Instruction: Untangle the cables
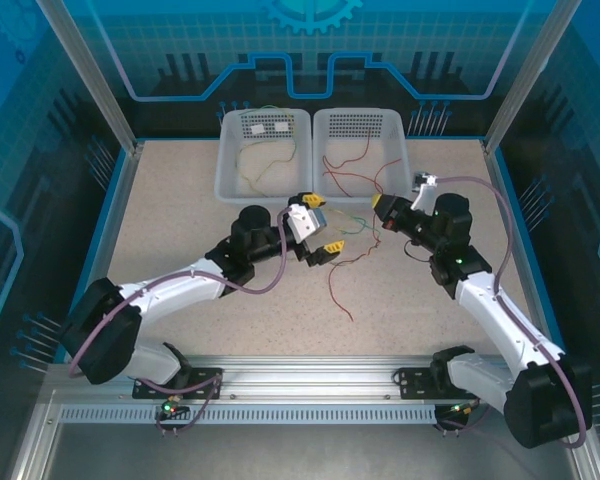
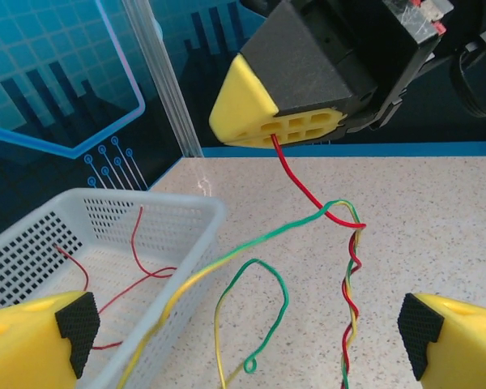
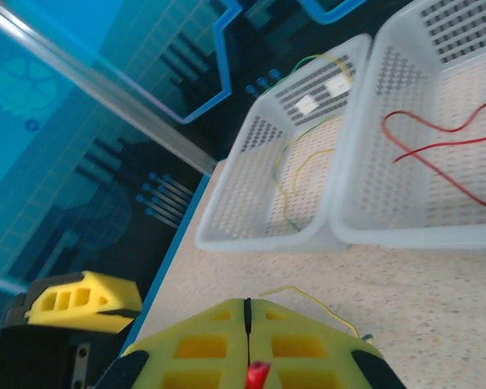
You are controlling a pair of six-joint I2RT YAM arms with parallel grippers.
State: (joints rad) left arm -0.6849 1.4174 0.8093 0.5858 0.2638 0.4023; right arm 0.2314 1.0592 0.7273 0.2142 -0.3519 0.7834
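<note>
1. the cables [image 1: 346, 250] are seen as very thin, curly wires, red and green-and-yellow, hanging from the right gripper above the speckled table [image 1: 180, 230] between the two arms, in front of the baskets.
2. in the left wrist view a red cable [image 2: 304, 188] is seen running down from the right gripper [image 2: 269, 121] and crossing a green-and-yellow cable [image 2: 251, 241]; below the crossing, red and yellowish strands are wound around each other in a tight twist.
3. a green strand ending in a small loop is seen beside the twist; how many separate cables make up the tangle cannot be told.
4. two white perforated baskets are counted, side by side at the far edge: the left basket [image 1: 223, 160] holds yellowish-green wire, the right basket [image 1: 408, 160] holds red wire.
5. two grippers are counted. the left gripper [image 1: 322, 224] is held wide apart over the tangle with nothing gripped; its fingers [image 2: 32, 332] stand on either side of the cables without touching them.
6. the right gripper's jaws are pressed fully together, and the end of the red cable is pinched between them.
</note>
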